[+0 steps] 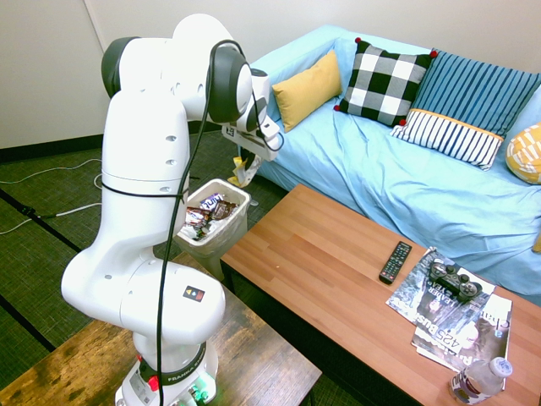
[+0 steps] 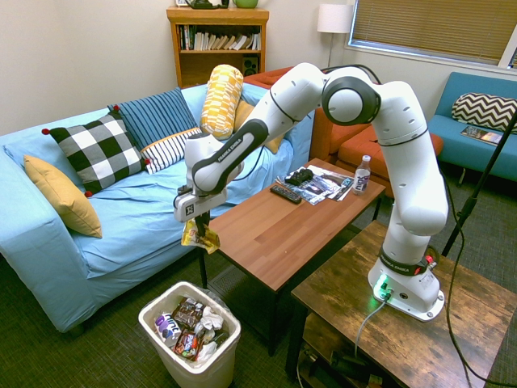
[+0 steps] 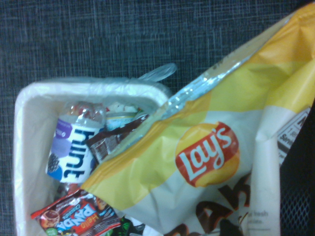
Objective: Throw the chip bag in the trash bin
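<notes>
Gripper (image 2: 199,224) fingers, as we see them, are clenched on the top of the chip bag (image 2: 199,237), which hangs in the air just off the coffee table's (image 2: 283,230) end edge, above the trash bin (image 2: 157,314) on the floor. We read a red Lay's logo on the yellow bag in the wrist view, with the bin's wrappers (image 3: 78,216) showing beneath it.

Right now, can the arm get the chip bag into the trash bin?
Probably yes. The hand holds the chip bag in open air past the table edge, above the trash bin; its open top, though part-filled with wrappers, looks unobstructed.
</notes>
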Tool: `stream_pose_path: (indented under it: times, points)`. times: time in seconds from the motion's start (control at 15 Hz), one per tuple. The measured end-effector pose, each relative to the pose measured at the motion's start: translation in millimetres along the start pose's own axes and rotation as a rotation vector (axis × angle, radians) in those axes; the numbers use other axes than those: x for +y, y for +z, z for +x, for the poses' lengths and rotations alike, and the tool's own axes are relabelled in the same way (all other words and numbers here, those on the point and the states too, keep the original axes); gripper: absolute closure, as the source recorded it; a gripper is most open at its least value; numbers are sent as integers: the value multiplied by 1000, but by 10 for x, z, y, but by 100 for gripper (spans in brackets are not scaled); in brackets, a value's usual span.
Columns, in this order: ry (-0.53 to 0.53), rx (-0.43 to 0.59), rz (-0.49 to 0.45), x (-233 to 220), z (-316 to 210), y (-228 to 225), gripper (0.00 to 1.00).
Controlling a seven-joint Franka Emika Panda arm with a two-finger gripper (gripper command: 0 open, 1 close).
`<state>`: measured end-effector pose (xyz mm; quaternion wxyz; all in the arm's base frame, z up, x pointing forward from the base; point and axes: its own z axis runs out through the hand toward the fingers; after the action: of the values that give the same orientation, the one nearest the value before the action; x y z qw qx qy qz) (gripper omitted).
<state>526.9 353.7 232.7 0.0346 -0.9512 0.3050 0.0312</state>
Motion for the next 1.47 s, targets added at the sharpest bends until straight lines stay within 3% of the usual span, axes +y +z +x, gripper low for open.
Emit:
stream_pose_path:
  times: [0.2,0.27,0.67,1.47]
  points:
    - [-63,28,-20,-273,-430,193,100]
    - [-78,33,-24,-350,-530,256,0]
    - [-104,42,-44,-636,-824,530,0]
    - [-105,47,-46,-703,-822,524,0]
